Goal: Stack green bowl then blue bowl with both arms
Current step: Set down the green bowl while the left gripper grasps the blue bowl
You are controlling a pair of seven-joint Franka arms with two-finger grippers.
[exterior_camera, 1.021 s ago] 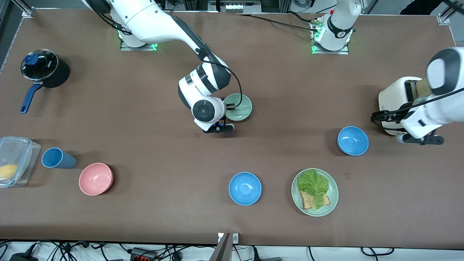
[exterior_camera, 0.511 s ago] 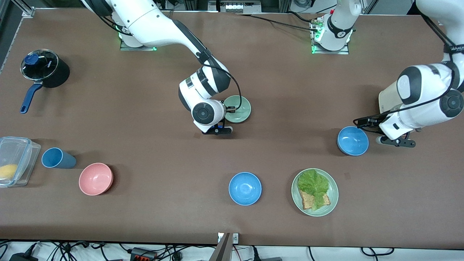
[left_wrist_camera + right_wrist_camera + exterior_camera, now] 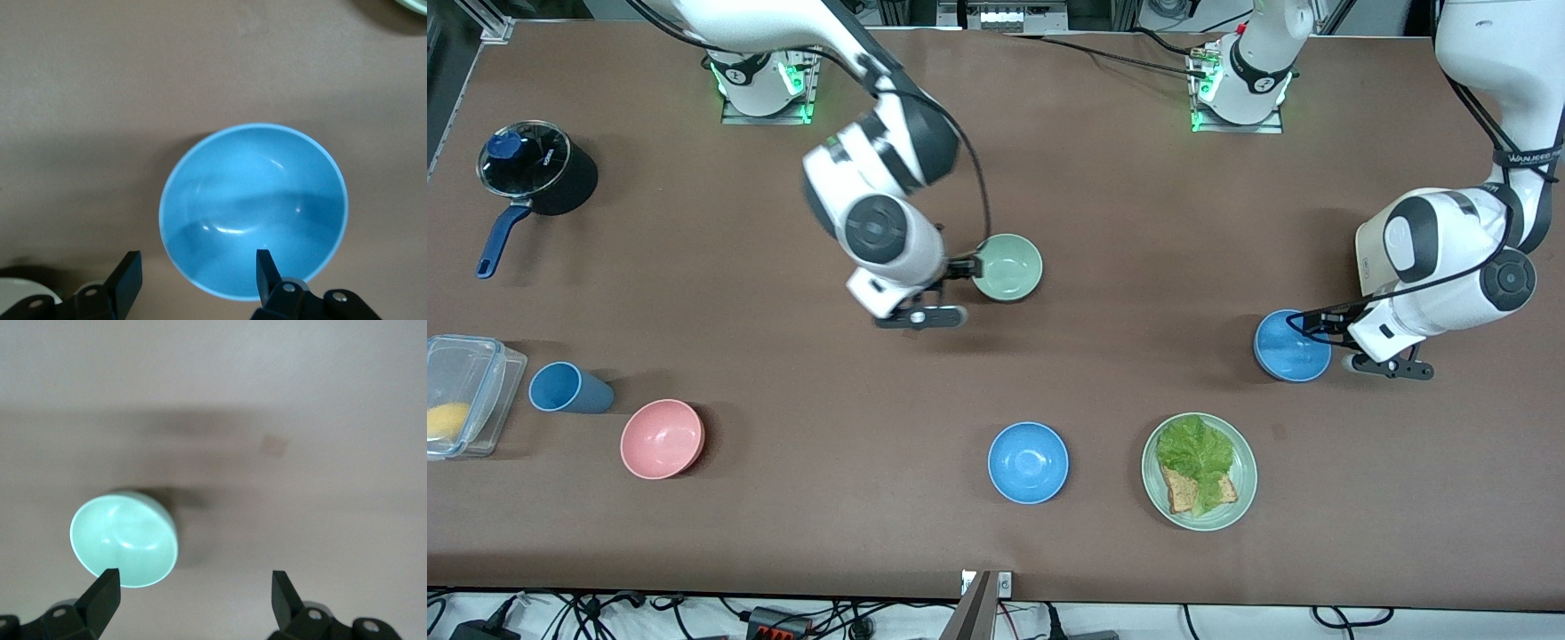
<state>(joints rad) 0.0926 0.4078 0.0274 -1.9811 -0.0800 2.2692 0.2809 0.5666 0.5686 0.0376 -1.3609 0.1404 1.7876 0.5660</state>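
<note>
The pale green bowl [image 3: 1008, 267] [image 3: 125, 539] rests upright on the mid table. My right gripper [image 3: 963, 267] [image 3: 193, 590] hangs open just beside its rim, holding nothing, on the side toward the right arm's end. A sky-blue bowl [image 3: 1291, 348] [image 3: 253, 210] sits toward the left arm's end, next to the toaster. My left gripper [image 3: 1307, 325] [image 3: 198, 270] is low over it and open, one finger inside the rim and one outside, and I see no contact. A second blue bowl [image 3: 1028, 462] lies nearer the front camera.
Beside the second blue bowl is a green plate [image 3: 1240, 498] with lettuce and toast. A white toaster [image 3: 1371, 253] is partly hidden by the left arm. Toward the right arm's end are a pink bowl [image 3: 663, 438], dark blue cup [image 3: 569, 388], clear container [image 3: 467, 391] and lidded pot [image 3: 538, 164].
My right gripper opened, let go of the green bowl and rose away toward the right arm's end. The left arm swung down from the toaster to just above the blue bowl's rim.
</note>
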